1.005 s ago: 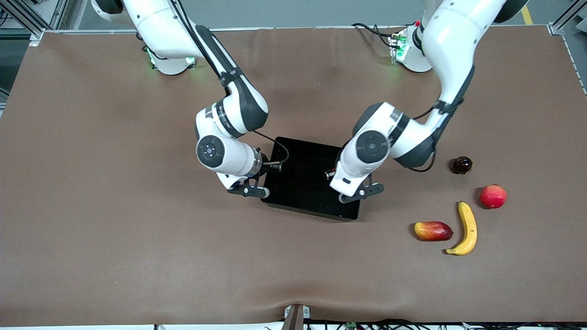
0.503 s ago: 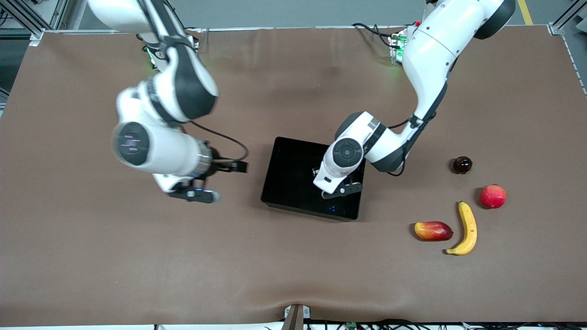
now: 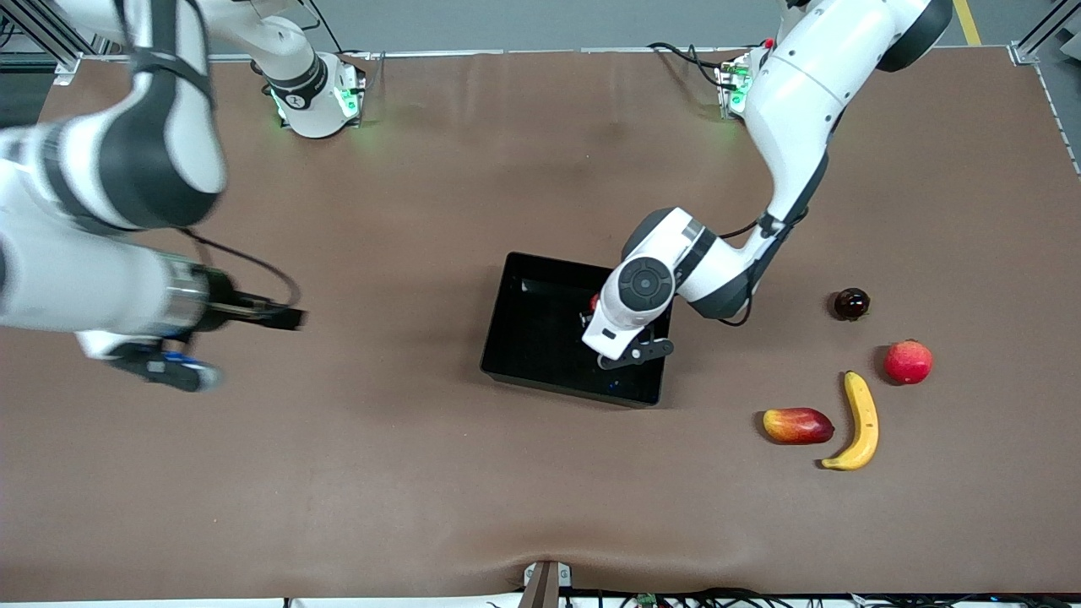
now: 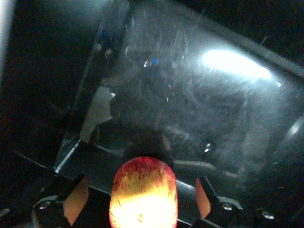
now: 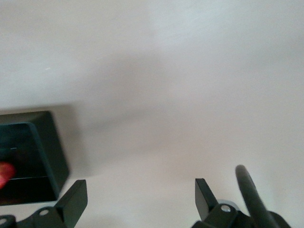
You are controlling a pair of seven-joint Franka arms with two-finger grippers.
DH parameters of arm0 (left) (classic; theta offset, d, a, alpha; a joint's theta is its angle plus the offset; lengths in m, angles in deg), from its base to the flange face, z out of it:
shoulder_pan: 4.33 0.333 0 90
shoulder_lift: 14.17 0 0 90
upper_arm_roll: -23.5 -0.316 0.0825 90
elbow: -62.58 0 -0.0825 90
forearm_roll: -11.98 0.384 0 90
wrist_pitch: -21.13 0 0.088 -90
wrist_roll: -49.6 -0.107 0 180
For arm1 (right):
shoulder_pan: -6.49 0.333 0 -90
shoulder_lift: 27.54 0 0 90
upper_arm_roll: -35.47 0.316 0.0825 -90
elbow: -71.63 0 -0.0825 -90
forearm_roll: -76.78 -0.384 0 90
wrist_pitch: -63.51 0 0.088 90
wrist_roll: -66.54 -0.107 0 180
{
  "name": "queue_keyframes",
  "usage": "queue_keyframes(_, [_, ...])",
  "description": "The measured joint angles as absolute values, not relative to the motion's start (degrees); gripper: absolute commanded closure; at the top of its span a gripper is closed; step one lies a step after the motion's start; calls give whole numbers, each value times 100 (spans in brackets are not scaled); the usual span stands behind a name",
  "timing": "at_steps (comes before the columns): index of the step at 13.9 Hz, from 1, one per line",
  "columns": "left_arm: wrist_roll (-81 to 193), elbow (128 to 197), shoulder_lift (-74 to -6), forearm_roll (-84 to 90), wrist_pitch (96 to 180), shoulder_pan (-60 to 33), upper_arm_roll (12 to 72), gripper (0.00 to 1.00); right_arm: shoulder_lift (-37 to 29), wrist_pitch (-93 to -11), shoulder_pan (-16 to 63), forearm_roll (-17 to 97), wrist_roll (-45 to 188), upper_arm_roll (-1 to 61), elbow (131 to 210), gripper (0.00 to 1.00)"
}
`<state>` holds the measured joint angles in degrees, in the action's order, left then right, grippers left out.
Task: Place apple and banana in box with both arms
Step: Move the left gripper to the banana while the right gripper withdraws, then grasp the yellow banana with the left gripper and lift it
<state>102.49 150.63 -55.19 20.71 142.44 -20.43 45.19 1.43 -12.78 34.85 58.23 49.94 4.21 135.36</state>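
The black box [image 3: 553, 388] stands mid-table. My left gripper [image 3: 610, 336] hangs inside it, fingers open. In the left wrist view the red-and-yellow apple [image 4: 143, 194] sits between the open fingers [image 4: 76, 205] with a gap on each side, over the box floor [image 4: 190, 109]. From the front only a sliver of the apple [image 3: 594, 301] shows beside the hand. The banana [image 3: 862, 420] lies on the table toward the left arm's end, nearer the front camera than the box. My right gripper [image 3: 159, 365] is open and empty over bare table toward the right arm's end; its wrist view [image 5: 140, 192] shows the box corner [image 5: 42, 137].
Near the banana lie a red-yellow mango-like fruit [image 3: 798, 425], a red-pink round fruit [image 3: 908, 361] and a small dark round fruit [image 3: 850, 303]. The brown table [image 3: 422, 473] is open nearer the front camera.
My right arm has swung away from the box toward its own end of the table. My left gripper moved a little lower over the box.
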Motion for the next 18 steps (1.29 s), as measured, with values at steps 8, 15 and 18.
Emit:
queue_keyframes(8, [8745, 15043, -4385, 2106, 13798, -366, 4462, 0, -702, -1167, 2759, 6329, 6943, -277, 14105, 0])
queue_keyframes(15, [6477, 15160, -4945, 3025, 13939, 1150, 4417, 0, -1332, -1063, 3167, 6926, 6896, -247, 14113, 0])
queue_keyframes(18, [6065, 15172, -5342, 3225, 14573, 1459, 4415, 1, -1372, -1109, 2983, 6923, 6901, -43, 14098, 0])
